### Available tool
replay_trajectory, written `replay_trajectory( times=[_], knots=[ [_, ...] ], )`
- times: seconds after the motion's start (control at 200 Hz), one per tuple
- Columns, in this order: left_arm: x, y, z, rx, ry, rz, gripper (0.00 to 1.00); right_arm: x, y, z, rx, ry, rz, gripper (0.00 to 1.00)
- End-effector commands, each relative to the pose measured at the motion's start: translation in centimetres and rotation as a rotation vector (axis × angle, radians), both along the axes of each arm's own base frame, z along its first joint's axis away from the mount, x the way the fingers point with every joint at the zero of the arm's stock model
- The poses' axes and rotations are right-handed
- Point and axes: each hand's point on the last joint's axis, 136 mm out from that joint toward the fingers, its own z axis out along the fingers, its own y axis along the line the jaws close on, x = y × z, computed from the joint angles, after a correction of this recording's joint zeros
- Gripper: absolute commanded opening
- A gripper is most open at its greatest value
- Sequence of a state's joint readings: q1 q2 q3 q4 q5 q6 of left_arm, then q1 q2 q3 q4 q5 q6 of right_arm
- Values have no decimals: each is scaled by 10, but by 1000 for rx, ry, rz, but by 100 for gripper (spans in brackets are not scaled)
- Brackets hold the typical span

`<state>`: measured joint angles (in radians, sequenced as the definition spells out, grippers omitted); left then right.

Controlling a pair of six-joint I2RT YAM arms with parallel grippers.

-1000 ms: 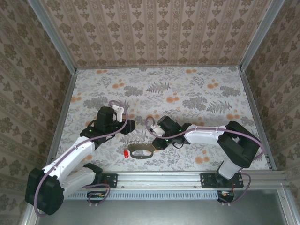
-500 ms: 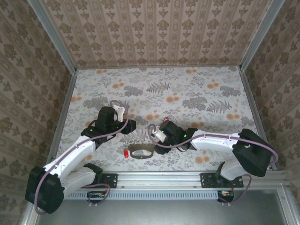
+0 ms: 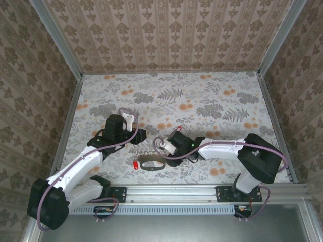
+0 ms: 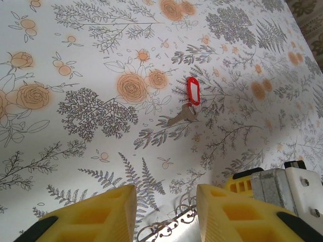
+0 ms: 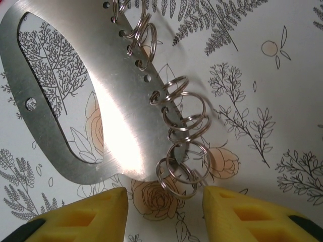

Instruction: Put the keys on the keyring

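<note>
Right gripper: jaws apart, empty. Keyring lies just ahead, long axis slanting away leftward.

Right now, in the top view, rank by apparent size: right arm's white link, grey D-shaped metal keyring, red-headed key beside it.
1. right arm's white link, though raised nearer the camera
2. grey D-shaped metal keyring
3. red-headed key

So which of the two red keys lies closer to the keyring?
The near key, lying just left of the keyring. The far key sits farther back, well apart from it.
</note>
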<state>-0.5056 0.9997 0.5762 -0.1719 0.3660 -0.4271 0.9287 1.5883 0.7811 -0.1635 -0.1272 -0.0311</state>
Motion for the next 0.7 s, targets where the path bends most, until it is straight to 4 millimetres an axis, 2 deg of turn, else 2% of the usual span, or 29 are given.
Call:
replay_trajectory(
  times=[0.0, 0.04, 0.225, 0.435, 0.695],
  knots=[
    [-1, -1, 0, -10, 0, 7, 37, 4, 6, 2, -6, -19, 25, 43],
    [-1, -1, -1, -9, 3, 6, 37, 4, 7, 2, -3, -19, 27, 41],
    [-1, -1, -1, -8, 3, 9, 37, 3, 7, 3, -2, -16, 33, 23],
    [-1, 0, -1, -7, 3, 12, 36, -3, 10, 2, 10, 15, 58, 23],
    [0, -1, 2, -7, -1, 11, 37, 0, 11, 0, -4, 8, 57, 24]
  ],
)
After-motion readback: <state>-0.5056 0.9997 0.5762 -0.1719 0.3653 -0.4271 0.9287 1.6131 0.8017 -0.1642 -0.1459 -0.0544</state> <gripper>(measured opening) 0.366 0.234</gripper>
